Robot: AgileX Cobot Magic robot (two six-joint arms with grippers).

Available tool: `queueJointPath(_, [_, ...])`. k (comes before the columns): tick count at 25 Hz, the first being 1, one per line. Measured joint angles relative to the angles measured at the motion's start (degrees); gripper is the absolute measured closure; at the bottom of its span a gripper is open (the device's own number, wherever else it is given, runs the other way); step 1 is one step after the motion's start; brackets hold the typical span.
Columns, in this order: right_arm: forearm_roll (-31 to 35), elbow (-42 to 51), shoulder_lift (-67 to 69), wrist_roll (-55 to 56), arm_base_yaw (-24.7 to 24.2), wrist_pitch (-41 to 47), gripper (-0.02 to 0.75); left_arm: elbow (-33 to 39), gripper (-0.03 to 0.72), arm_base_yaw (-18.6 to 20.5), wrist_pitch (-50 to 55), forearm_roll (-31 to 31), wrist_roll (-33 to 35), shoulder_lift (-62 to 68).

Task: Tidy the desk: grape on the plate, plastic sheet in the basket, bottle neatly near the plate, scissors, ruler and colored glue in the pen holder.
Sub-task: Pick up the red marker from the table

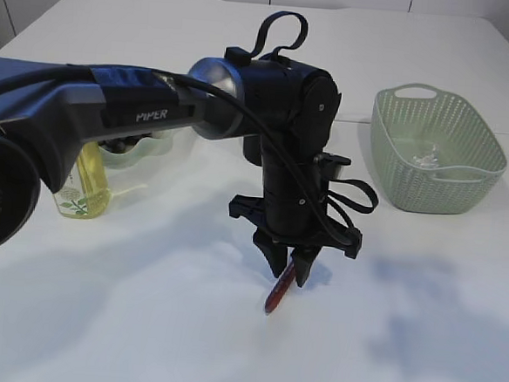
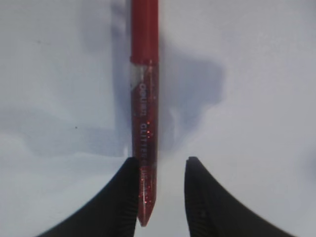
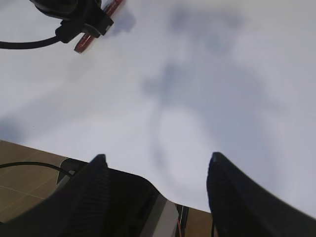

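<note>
Exterior view: the white table [image 1: 140, 323] has broad bare room in front and to the right; a green basket [image 1: 436, 151] sits well apart on the right, a yellow bottle [image 1: 84, 188] at the left. The left arm reaches across to mid-table, wrist bent straight down, and the left gripper [image 1: 288, 268] hangs part open over the red colored glue [image 1: 279, 293], which slants downward.

Left wrist view: the glue tube [image 2: 144, 98] runs up the frame, its pointed end between the dark fingers [image 2: 118, 202], against the left one.

Right wrist view: the right gripper [image 3: 155, 190] hangs spread and unladen over the table's near edge [image 3: 44, 148], bare tabletop ahead.
</note>
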Motion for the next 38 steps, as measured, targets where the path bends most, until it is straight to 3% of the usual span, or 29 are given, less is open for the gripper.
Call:
queueJointPath(10, [0.00,0.00,0.00,0.00,0.00,0.00,0.248,0.00,0.473,0.00,0.00,-0.12,0.00,0.00])
queueJointPath(19, [0.00,0.00,0.00,0.00,0.00,0.10,0.248,1.88,0.392,0.00,0.00,-0.12,0.00,0.00])
queueJointPath(38, [0.00,0.00,0.00,0.00,0.00,0.10,0.248,2.19,0.389,0.00,-0.10,-0.12,-0.13,0.00])
